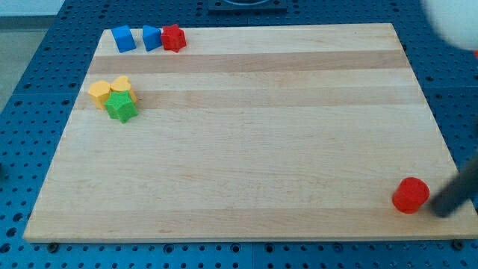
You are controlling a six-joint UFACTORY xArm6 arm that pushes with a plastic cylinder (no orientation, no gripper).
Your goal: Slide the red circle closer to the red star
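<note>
Wooden bench (pixel 246 149) lies on blue pegboard. Red circle (pixel 411 195) sits at the view's bottom right, well apart from red star (pixel 173 37). Tool tip (pixel 439 211), a gripless rod holding nothing, rests just right. Circle appears light, rigid; push its right side.

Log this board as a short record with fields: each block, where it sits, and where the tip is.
red circle: view's bottom right, near the board edge
my tip: just right of the red circle, contact unclear
red star: view's top left, touching a blue block
second blue block: left of that pair
yellow blocks: left side, clustered
green star: against the yellow blocks
</note>
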